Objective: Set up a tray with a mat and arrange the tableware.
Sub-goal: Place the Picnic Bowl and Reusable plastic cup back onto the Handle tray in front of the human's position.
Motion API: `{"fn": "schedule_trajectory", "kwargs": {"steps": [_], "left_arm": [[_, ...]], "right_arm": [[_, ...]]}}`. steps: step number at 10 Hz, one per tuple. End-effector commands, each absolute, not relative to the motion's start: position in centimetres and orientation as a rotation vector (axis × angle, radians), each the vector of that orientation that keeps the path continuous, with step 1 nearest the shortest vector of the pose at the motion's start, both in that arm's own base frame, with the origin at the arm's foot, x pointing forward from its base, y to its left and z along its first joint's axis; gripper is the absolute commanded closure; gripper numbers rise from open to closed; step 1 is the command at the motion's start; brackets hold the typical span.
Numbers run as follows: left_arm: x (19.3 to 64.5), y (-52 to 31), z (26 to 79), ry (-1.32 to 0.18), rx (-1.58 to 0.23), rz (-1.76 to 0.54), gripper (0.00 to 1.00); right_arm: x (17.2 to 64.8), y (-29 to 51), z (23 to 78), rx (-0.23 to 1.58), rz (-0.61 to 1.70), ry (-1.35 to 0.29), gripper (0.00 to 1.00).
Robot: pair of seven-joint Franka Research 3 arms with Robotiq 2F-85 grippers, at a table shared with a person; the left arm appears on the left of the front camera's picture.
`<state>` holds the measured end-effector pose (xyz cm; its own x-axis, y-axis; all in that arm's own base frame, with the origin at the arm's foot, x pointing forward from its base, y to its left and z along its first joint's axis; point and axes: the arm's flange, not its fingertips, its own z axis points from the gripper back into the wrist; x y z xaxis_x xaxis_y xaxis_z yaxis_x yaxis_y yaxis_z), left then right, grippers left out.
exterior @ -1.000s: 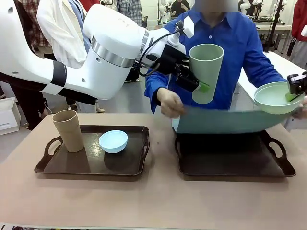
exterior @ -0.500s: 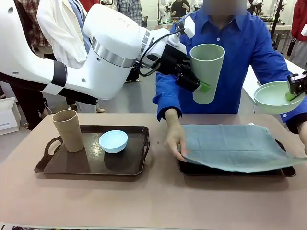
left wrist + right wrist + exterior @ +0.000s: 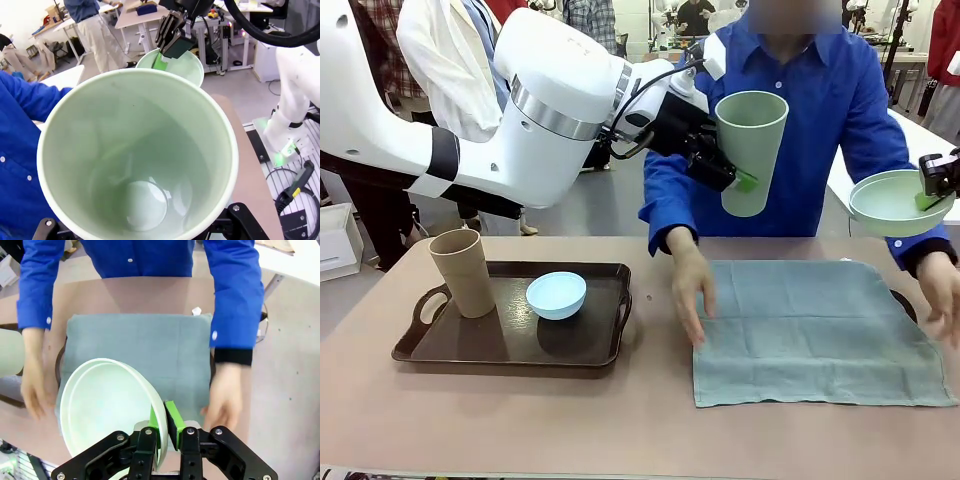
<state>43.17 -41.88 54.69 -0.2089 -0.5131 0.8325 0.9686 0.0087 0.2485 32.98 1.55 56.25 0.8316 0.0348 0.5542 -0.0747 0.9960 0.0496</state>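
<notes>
Tabletop (image 3: 520,420) with mat (image 3: 815,330) flat, just below right gripper (image 3: 928,200) pinching green bowl (image 3: 885,205) and left gripper (image 3: 740,180) clamping green cup (image 3: 752,140).

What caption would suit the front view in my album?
Left end effector holds a green cup, right end effector a green bowl, while a person flattens the mat.

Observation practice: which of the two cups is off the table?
The pale green cup, held by the left gripper; the tan cup stands on a tray.
</notes>
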Motion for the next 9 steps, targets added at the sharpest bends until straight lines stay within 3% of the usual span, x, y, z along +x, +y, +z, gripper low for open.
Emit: {"fn": "schedule_trajectory", "kwargs": {"steps": [1,9], "left_arm": [[43.17,-41.9,54.87,-1.0,-0.634,-1.531,0.73],[43.17,-41.9,54.87,-1.0,-0.634,-1.531,0.73]], "right_arm": [[33.12,1.65,56.3,0.066,0.06,-0.599,1.0],[33.12,1.65,56.3,0.066,0.06,-0.599,1.0]]}}
